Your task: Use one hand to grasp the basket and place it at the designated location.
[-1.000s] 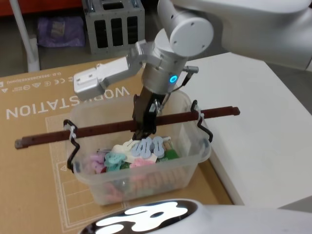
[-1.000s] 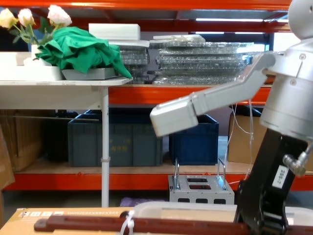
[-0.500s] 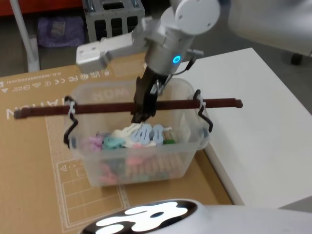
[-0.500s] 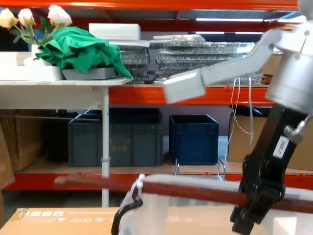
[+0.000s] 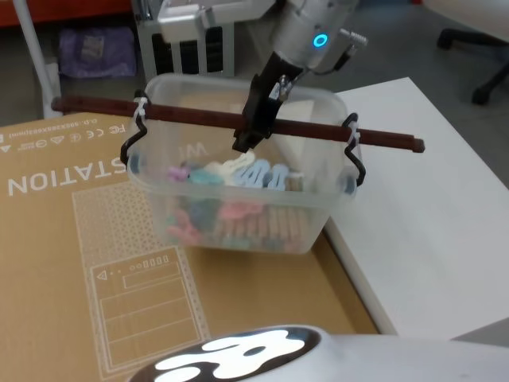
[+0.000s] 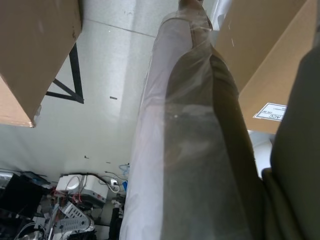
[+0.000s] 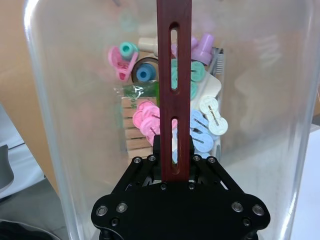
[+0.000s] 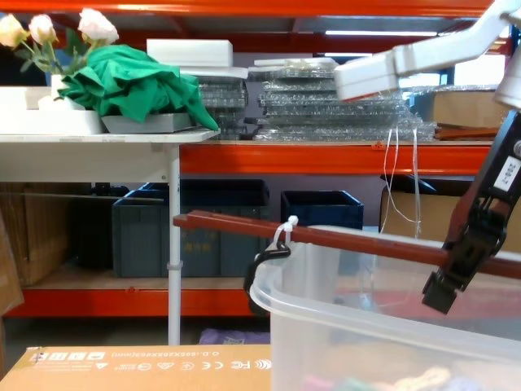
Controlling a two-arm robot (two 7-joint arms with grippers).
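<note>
The basket (image 5: pixel 262 227) is a translucent milky tub holding pastel clips (image 5: pixel 238 175) and wooden pegs. It hangs in the air above the cardboard sheet's right edge. A brown slotted bar (image 5: pixel 183 114) spans its top, tied to black wire hooks at both ends. My right gripper (image 5: pixel 253 131) is shut on the middle of this bar. The right wrist view looks down past the gripper (image 7: pixel 175 170), along the bar (image 7: pixel 174 75), into the basket (image 7: pixel 60 100). In the chest view the basket (image 8: pixel 366 326) hangs tilted under the bar (image 8: pixel 236 224), held by the gripper (image 8: pixel 460 261). My left arm is parked.
A cardboard workstation sheet (image 5: pixel 79 239) covers the left. A white table (image 5: pixel 429 207) stands right of the basket. A grey metal box (image 5: pixel 191 48) sits on the floor behind. Ahead stand orange shelving with blue crates (image 8: pixel 321 220) and a table with a green cloth (image 8: pixel 130 81).
My right gripper has lifted the basket by its bar off the cardboard. It has carried it farther away and to the right.
</note>
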